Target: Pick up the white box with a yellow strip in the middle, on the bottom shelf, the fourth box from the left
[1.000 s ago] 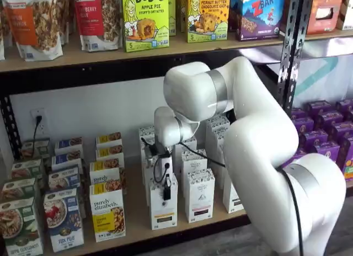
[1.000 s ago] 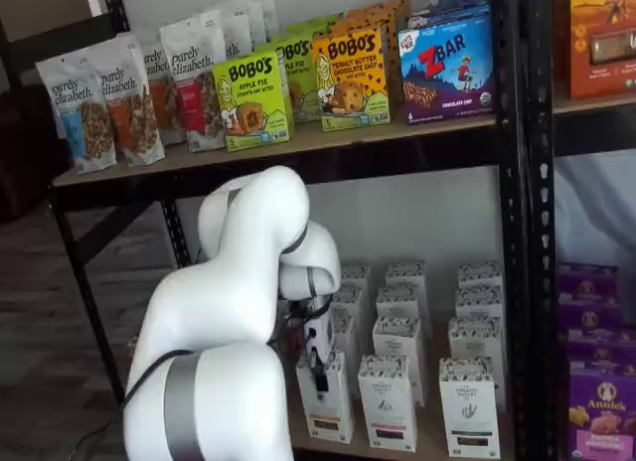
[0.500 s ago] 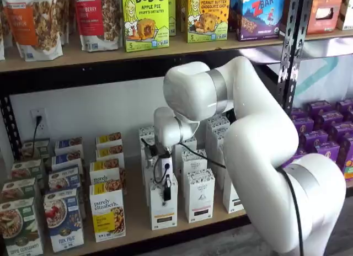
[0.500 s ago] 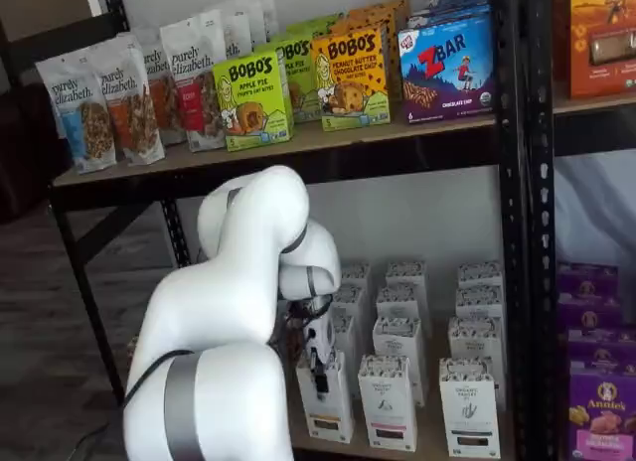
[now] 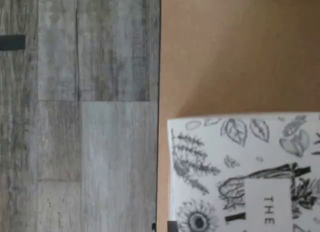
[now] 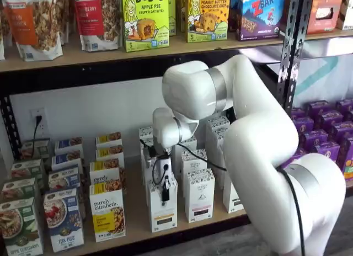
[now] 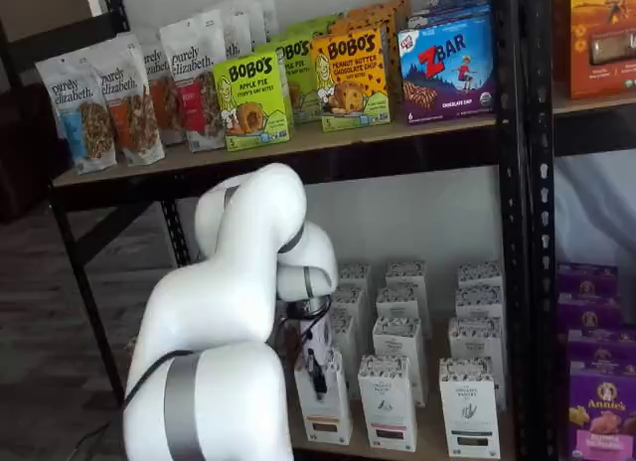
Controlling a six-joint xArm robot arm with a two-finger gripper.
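One white box (image 6: 163, 209) at shelf edge

White box (image 6: 164, 209), yellow strip, upright, front of bottom shelf (image 6: 132, 225)

Since a second ago the gripper (image 6: 165, 194) has closed on the white box (image 6: 164, 207) — its black fingers now pinch the carton's top. The box still stands on the bottom shelf (image 6: 135, 223).
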